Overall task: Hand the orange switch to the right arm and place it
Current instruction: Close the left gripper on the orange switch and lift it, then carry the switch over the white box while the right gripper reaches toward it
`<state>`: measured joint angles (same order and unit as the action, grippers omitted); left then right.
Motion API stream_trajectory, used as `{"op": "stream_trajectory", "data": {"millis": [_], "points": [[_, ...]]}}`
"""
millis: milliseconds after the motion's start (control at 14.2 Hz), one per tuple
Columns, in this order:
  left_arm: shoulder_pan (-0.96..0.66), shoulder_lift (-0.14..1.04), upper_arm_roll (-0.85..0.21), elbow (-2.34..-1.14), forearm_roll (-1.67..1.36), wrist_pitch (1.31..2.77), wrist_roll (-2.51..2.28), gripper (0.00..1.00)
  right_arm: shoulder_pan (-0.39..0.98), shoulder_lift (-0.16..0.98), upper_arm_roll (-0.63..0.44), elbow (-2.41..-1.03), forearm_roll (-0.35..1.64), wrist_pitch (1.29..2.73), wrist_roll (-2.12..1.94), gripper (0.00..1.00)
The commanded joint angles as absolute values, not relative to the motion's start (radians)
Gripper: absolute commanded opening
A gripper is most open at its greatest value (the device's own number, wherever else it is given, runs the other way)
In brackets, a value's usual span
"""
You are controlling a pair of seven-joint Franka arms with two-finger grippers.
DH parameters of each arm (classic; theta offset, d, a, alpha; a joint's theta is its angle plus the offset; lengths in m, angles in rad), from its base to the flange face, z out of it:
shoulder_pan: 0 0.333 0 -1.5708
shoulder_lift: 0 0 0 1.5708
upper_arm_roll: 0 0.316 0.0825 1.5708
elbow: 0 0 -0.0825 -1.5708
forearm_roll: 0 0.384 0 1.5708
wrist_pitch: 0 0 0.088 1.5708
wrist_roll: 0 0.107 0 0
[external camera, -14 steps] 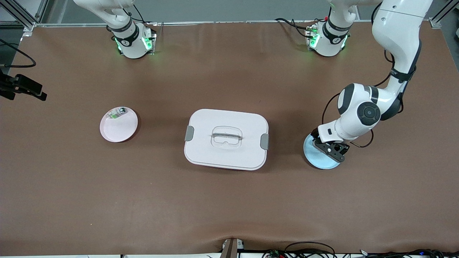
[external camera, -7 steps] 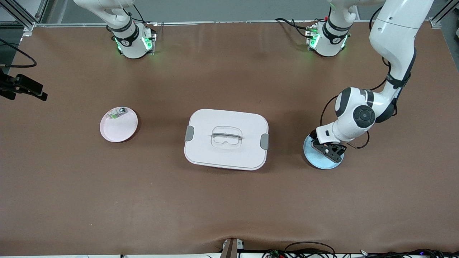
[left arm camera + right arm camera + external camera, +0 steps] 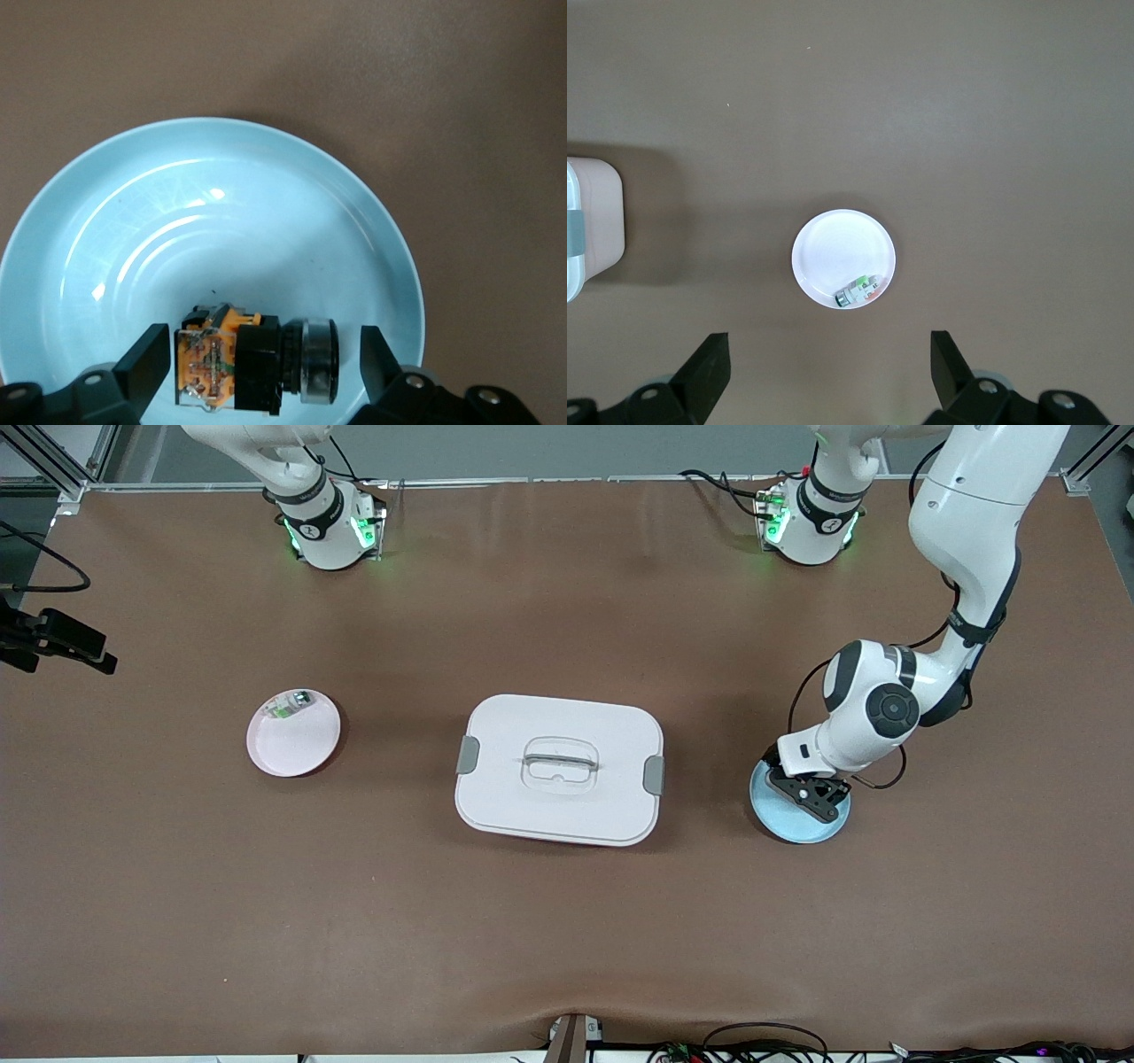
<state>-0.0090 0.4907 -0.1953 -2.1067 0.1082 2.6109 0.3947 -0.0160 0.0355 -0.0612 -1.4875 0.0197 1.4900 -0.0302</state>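
1. Front view, from the right arm's end of the tabletop [image 3: 567, 921]: I see a pink plate [image 3: 293, 732] with a small white-and-green part [image 3: 289, 707] on it.
2. A lidded white box [image 3: 559, 769] sits mid-tabletop.
3. My left gripper [image 3: 811, 795] is low over the blue plate [image 3: 800, 825], fingers [image 3: 147, 356] spread either side of the orange switch [image 3: 257, 359] lying in the plate.
4. My right gripper [image 3: 830, 376] waits high above the pink plate, fingers spread, holding nothing.

A lidded box [image 3: 559, 769] sits mid-surface [image 3: 567, 921]. Toward the right arm's end lies a plate [image 3: 293, 733] with a small part [image 3: 290, 705] in it, at the rim farther from the front camera. Toward the left arm's end lies another plate [image 3: 800, 811] holding the orange switch [image 3: 255, 359], which lies between the spread fingers of the left end effector [image 3: 264, 359]. The right end effector [image 3: 830, 372] hangs high over the first plate.
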Motion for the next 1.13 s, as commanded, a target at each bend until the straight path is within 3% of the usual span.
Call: {"op": "stream_trajectory", "data": {"millis": [0, 141, 212, 635, 1059], "points": [[0.002, 0.485, -0.198, -2.129, 0.132, 2.637, 0.400, 0.47, -0.018, 0.040, -0.049, -1.471, 0.009, 1.477, -0.015, 1.00], [0.038, 0.453, -0.202, -2.140, 0.132, 2.631, 0.402, 0.03, -0.011, 0.041, -0.049, -1.471, 0.009, 1.477, -0.015, 1.00], [0.041, 0.431, -0.202, -2.141, 0.132, 2.628, 0.402, 0.00, -0.011, 0.041, -0.049, -1.471, 0.009, 1.477, -0.015, 1.00], [0.043, 0.252, -0.236, -2.102, 0.095, 2.519, 0.347, 0.00, 0.000, 0.041, -0.048, -1.477, 0.012, 1.474, -0.012, 1.00], [0.038, 0.167, -0.307, -1.820, -0.075, 2.069, 0.113, 0.00, 0.130, 0.038, -0.048, -1.480, 0.011, 1.404, -0.011, 1.00]]}}
